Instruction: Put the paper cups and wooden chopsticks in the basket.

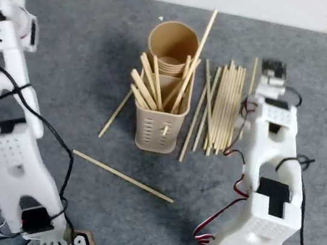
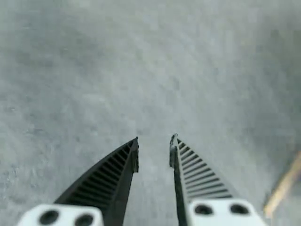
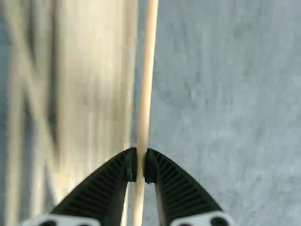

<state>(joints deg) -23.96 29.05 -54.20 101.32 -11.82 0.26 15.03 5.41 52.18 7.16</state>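
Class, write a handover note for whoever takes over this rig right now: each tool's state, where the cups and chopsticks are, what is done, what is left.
Left tool: open, empty, over the grey mat.
Right tool: shut on one wooden chopstick at the edge of the loose chopstick pile.
Done: the nested brown paper cups and several chopsticks are in the beige perforated basket.
Left: the pile beside the basket, a single chopstick on the mat in front of it, and a slanted chopstick at its other side.

Soft, even light; faint shadow seemingly beside the basket [image 1: 156, 132].
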